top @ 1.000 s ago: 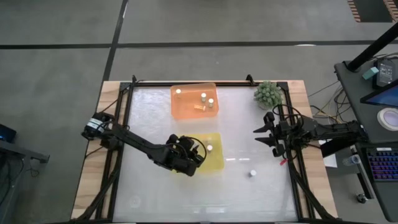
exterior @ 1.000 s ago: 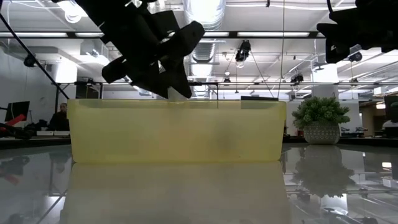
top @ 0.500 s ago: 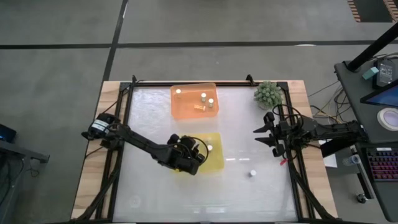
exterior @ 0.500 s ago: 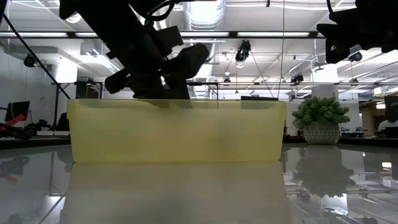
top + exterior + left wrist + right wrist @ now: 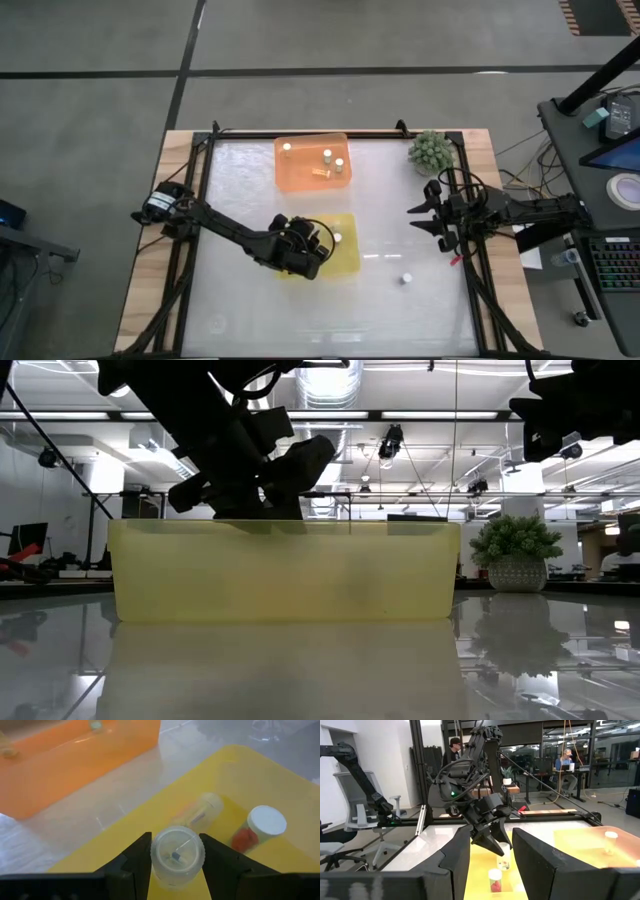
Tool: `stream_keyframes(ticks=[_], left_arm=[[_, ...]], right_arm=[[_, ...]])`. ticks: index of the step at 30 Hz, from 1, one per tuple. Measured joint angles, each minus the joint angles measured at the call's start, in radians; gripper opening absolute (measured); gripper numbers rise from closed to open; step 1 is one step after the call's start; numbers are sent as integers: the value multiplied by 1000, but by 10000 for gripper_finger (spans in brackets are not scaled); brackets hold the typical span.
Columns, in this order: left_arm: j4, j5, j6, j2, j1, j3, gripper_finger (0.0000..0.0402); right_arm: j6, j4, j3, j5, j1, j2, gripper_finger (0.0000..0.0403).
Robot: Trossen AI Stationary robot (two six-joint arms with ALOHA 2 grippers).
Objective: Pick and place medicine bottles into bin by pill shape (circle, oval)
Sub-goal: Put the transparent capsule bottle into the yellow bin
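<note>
Over the yellow bin, left tool clamps a medicine bottle.

No writing, label, brand or number can be read anywhere; the bottles' caps and sides show no legible print.

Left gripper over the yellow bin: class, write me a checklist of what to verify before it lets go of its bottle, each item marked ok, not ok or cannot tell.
1. Left gripper shut on the held bottle: ok.
2. Held bottle is above the yellow bin, inside its rim: ok.
3. Landing spot free: cannot tell; a lying bottle and an upright bottle sit close by.
4. Held bottle's pill shape matches this bin: cannot tell.
5. Right gripper is open and away at the table's right edge: ok.
6. Loose bottle on the table awaits sorting: not ok.
</note>
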Motion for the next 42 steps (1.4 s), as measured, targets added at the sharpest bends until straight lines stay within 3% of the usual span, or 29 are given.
stream_keyframes(ticks=[42], left_arm=[[1, 22, 38, 0, -1, -7, 128]], right_arm=[[0, -1, 0, 0, 0, 0, 139]])
